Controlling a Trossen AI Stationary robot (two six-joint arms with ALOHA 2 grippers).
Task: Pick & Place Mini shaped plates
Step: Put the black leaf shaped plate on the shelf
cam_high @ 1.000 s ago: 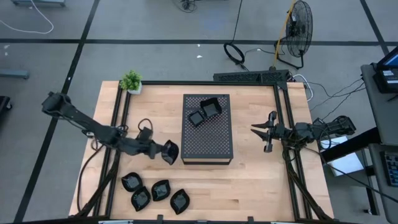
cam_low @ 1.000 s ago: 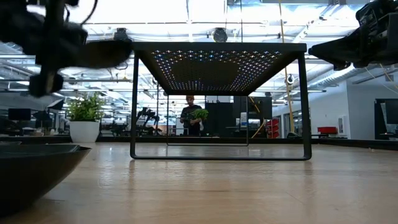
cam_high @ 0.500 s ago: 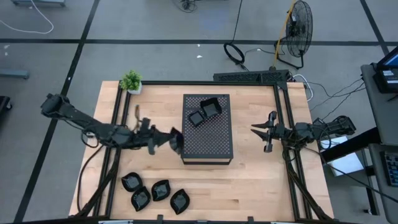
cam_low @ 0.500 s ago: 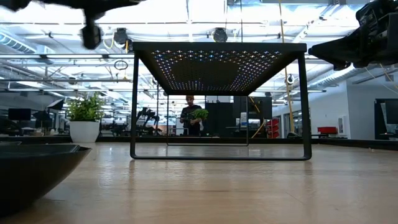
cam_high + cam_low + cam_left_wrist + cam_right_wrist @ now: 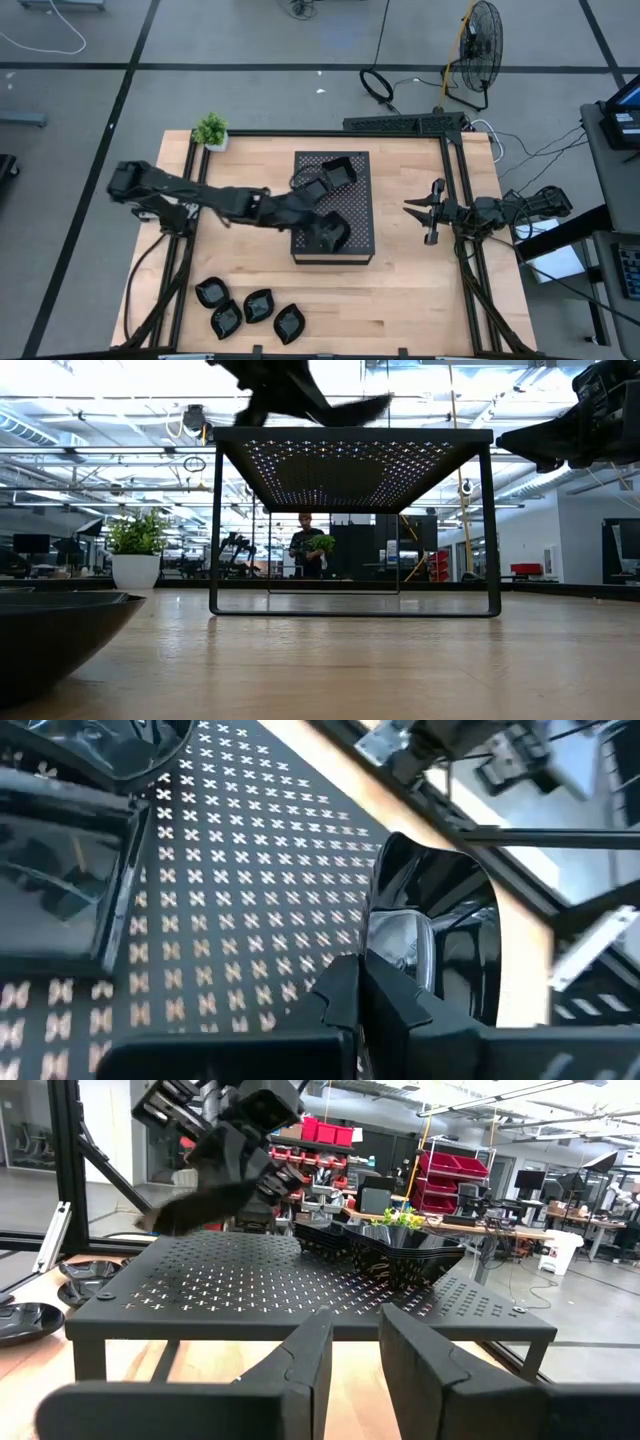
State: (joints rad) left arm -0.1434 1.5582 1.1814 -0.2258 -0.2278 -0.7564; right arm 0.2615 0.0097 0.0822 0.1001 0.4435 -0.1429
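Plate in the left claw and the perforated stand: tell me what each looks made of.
Plate: glossy black, likely glazed ceramic or hard plastic; its surface mirrors the surroundings sharply. It is pinched in the left claw. Stand: matte dark sheet metal, probably painted or powder-coated; thin top punched with rows of small cross-shaped holes, on slim legs.

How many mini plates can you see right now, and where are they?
7. Four glossy black mini plates sit clustered at the table's near-left. Two square ones rest on the dark perforated stand. One is held over the stand's near edge by the left hand. None seem hidden.
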